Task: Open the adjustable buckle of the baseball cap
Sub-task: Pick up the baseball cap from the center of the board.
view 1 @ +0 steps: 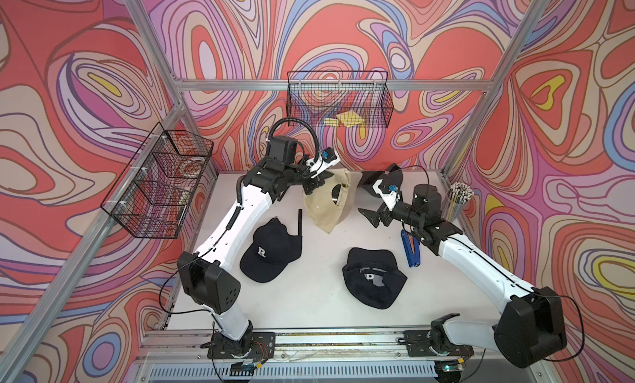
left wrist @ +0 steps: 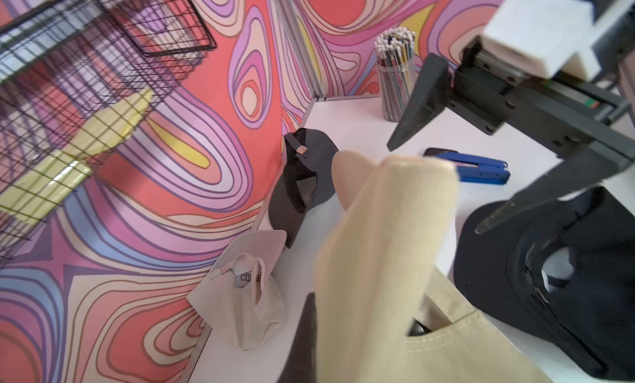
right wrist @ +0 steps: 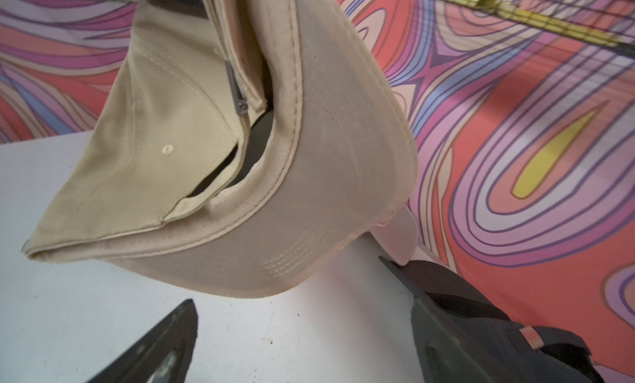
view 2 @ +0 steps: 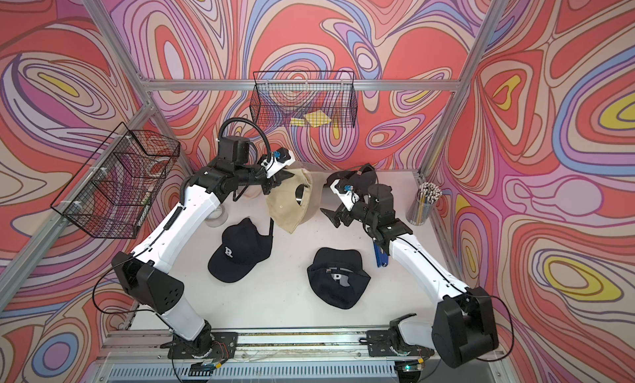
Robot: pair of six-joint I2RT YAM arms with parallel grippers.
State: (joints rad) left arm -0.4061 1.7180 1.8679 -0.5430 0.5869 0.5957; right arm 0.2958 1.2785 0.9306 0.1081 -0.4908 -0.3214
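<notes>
Near on table (view 1: 302, 312): navy R cap (view 1: 271, 252), upturned navy cap (view 1: 372, 278), blue stapler (view 1: 409, 249) by the right arm. Further back, right gripper (left wrist: 434, 189) spread wide, empty, just beside beige cap (view 1: 326, 206), not touching. Beige cap hangs from left gripper (view 1: 314, 183), clamped on its fabric. Grey buckle (right wrist: 235, 89) visible only in right wrist view. White cap (left wrist: 247, 295) at back wall clear only in left wrist view.

raised cap (view 1: 323, 209) behind lettered cap (view 1: 268, 257) | stapler (view 1: 410, 250) right of upturned cap (view 1: 374, 288)
</notes>
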